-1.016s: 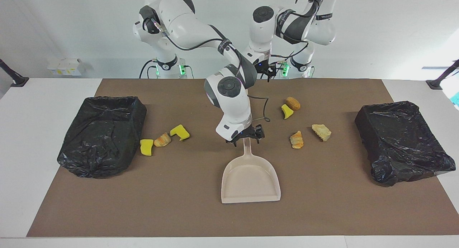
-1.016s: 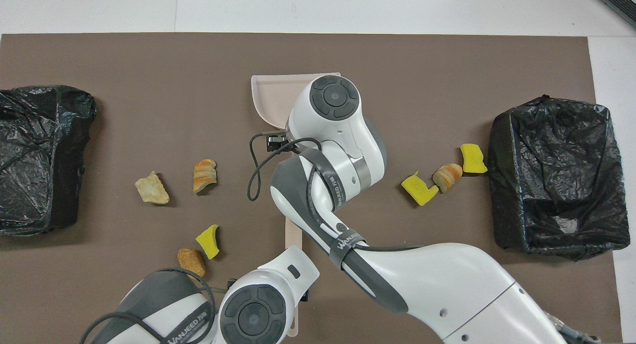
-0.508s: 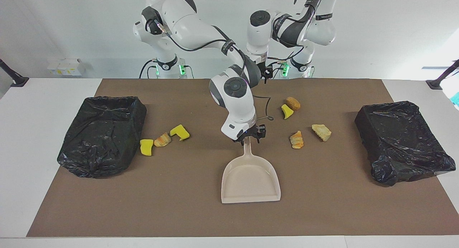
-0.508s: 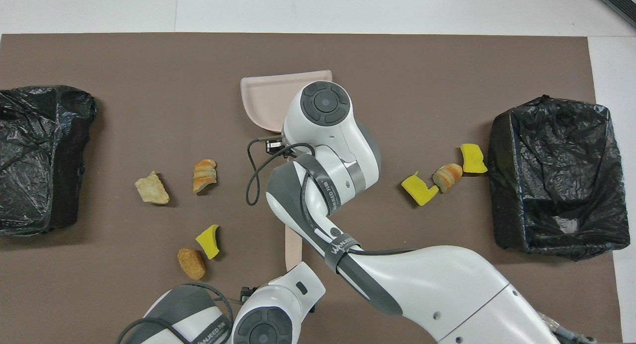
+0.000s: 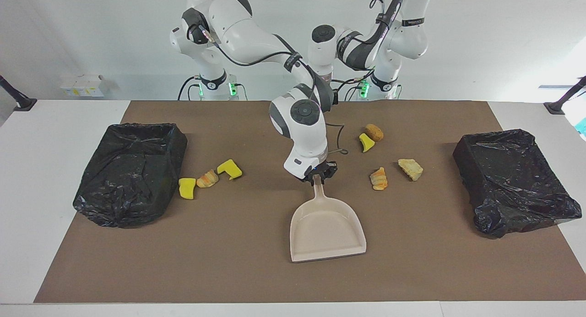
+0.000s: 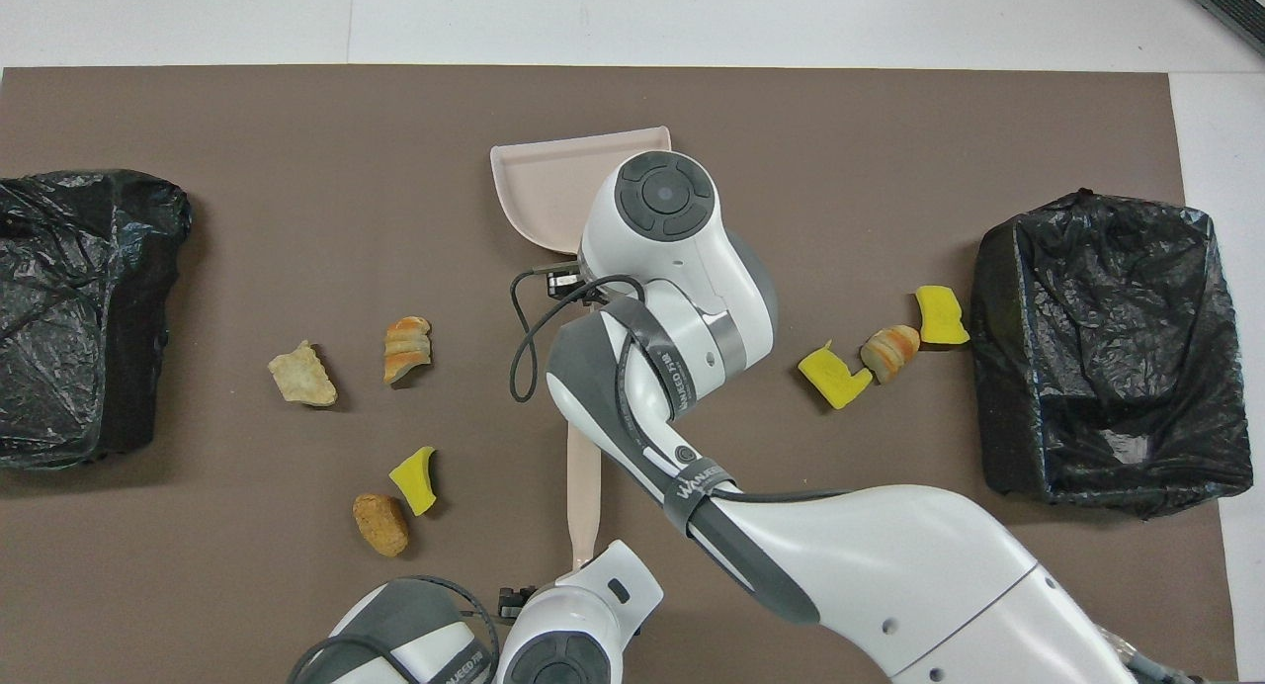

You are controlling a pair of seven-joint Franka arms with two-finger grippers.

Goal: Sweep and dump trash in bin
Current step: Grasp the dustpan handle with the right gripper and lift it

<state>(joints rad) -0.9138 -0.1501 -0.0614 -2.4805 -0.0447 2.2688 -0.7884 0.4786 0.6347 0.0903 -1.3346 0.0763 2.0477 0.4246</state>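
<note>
My right gripper [image 5: 319, 176] is shut on the handle of a beige dustpan [image 5: 327, 230], whose pan rests on the brown mat; the pan also shows in the overhead view [image 6: 539, 185]. Three trash pieces, yellow [image 5: 187, 188], orange-striped [image 5: 207, 178] and yellow [image 5: 230, 169], lie beside the black-bagged bin [image 5: 132, 127] at the right arm's end. Brown [image 5: 374, 132], yellow [image 5: 366, 142], orange [image 5: 379, 178] and tan [image 5: 410, 169] pieces lie toward the left arm's end. My left hand [image 6: 573, 630] is at the robots' end, over one end of a beige stick [image 6: 583, 486].
A second black-bagged bin [image 5: 512, 138] stands at the left arm's end of the mat. A black cable [image 6: 524, 348] loops off the right wrist. The right arm hides the dustpan's handle from above.
The right gripper has shifted the dustpan slightly toward the left arm's end and turned the pan a little. The left arm has drawn back toward the robots.
</note>
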